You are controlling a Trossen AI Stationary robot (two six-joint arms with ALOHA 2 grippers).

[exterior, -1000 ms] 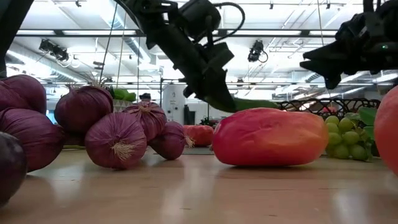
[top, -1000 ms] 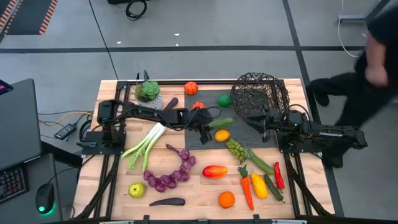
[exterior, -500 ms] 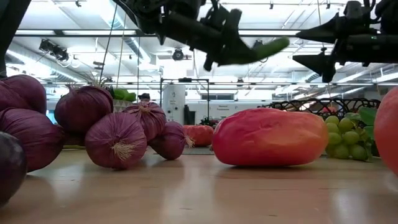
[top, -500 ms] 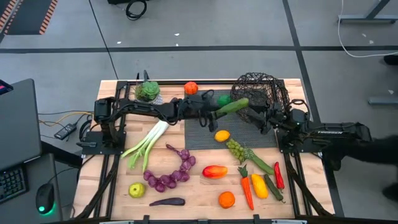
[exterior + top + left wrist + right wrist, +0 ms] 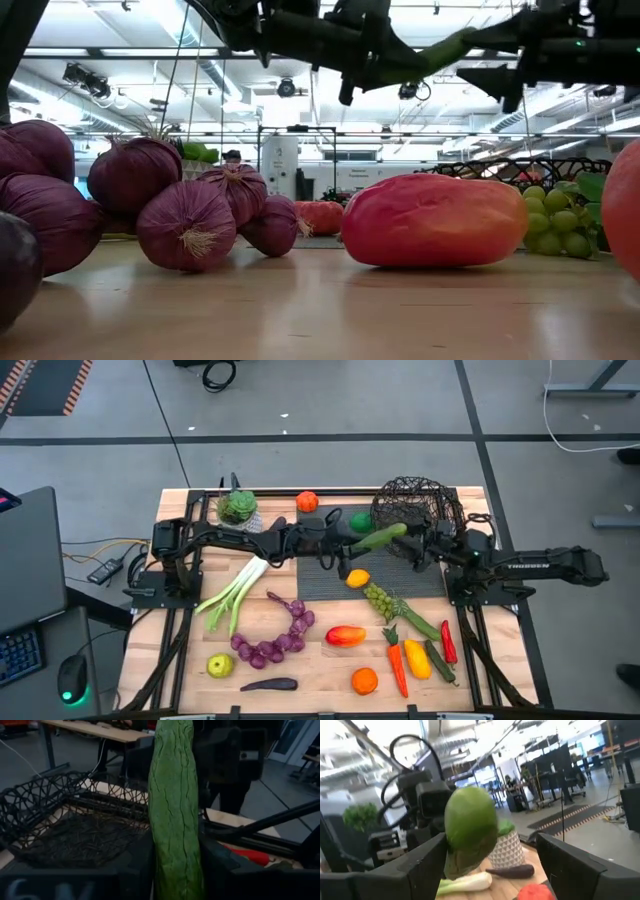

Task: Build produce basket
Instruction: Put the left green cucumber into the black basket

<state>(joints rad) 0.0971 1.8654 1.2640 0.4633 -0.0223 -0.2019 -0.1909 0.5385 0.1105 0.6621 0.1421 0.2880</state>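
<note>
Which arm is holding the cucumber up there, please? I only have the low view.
Observer: The left gripper. Its wrist view shows the cucumber clamped between its fingers.
Operator: Is the right one gripping it too?
Observer: No. The right gripper is open, and its fingers stand either side of the cucumber's tip without touching it.
Operator: Where is the basket from there?
Observer: From above, the basket sits toward the table's far right, just beyond the cucumber's tip.
</note>
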